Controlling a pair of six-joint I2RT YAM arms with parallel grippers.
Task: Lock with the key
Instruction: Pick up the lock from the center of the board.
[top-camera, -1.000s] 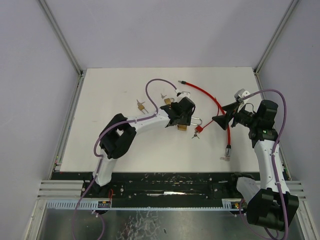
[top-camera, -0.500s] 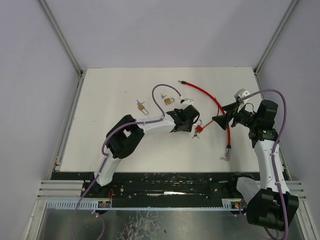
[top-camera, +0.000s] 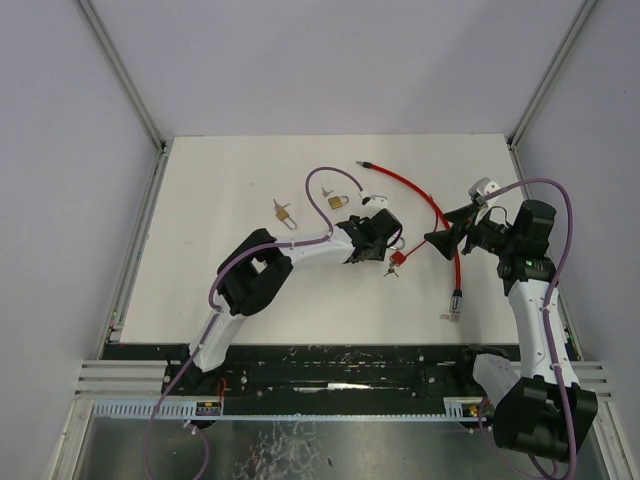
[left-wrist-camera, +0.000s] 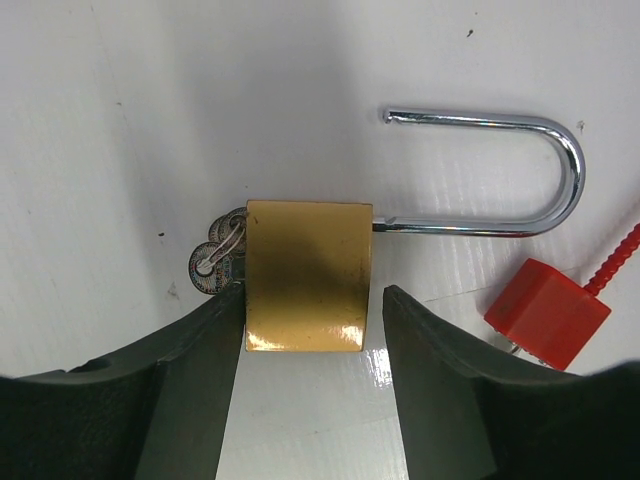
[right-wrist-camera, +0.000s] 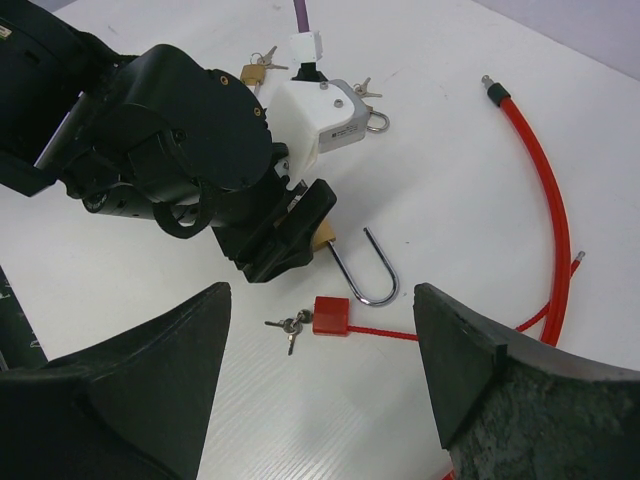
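Note:
A brass padlock lies flat on the white table, its steel shackle swung open to the right. A bunch of keys sits at its left end; whether one is in the keyhole I cannot tell. My left gripper is open and low, its black fingers on either side of the brass body, with a small gap on the right side. In the top view, the left gripper covers the padlock. My right gripper hangs open above the table, holding nothing.
A red block lock with small keys lies just beside the shackle. Its red cable curves to the table's right side. Two small brass padlocks lie further back on the left.
My left gripper has moved down onto the brass padlock, and its jaws have narrowed slightly. The right arm has not moved.

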